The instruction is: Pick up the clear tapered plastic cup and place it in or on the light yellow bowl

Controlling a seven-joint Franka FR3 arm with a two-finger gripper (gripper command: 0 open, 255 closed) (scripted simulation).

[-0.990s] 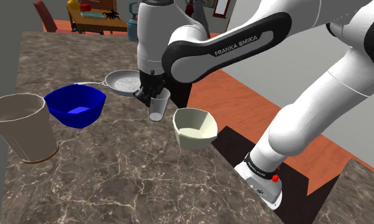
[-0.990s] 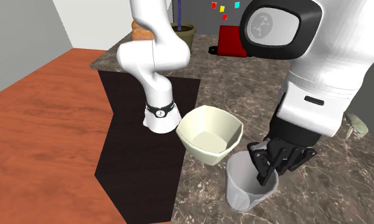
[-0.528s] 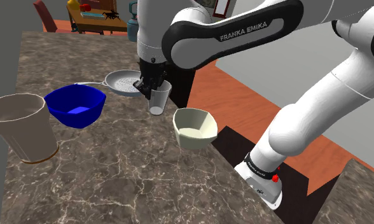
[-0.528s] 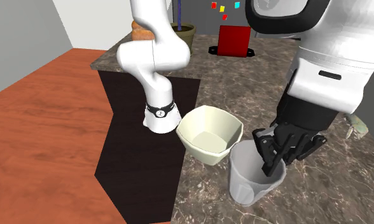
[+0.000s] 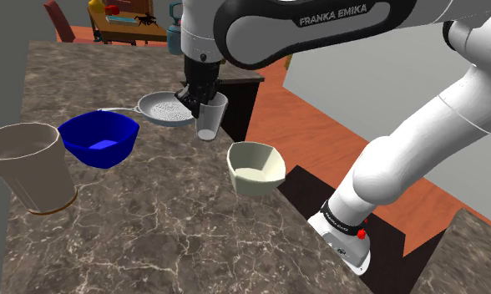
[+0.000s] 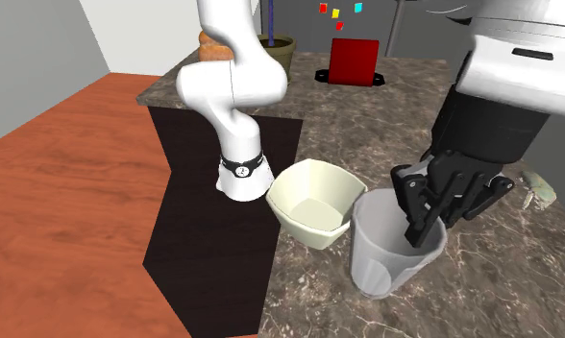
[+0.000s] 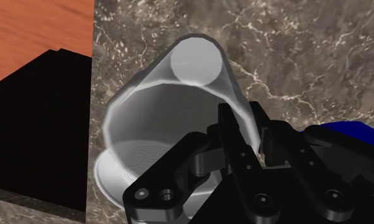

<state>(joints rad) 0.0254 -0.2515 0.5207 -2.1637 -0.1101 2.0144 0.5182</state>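
The clear tapered cup [image 5: 209, 119] hangs just above the marble counter [image 5: 152, 225], with my black gripper [image 5: 198, 97] shut on its rim. One finger is inside the cup and one outside, as the wrist view shows at the gripper [image 7: 245, 129] and cup [image 7: 173, 95]. The light yellow bowl [image 5: 255, 169] sits on the counter a short way toward the stand from the cup. In the second exterior view the cup [image 6: 391, 254] hangs beside the bowl [image 6: 317, 204], under the gripper [image 6: 427, 217].
A blue bowl [image 5: 100, 139], a tall beige pot [image 5: 31, 165] and a grey frying pan stand on the shoulder view's left side. A red box [image 6: 354, 60] is at the counter's far end. The counter edge drops to orange floor [image 6: 69, 182].
The gripper has risen with the cup clasped in it, lifting the cup off the counter and slightly toward the frying pan. The bowls have stayed put.
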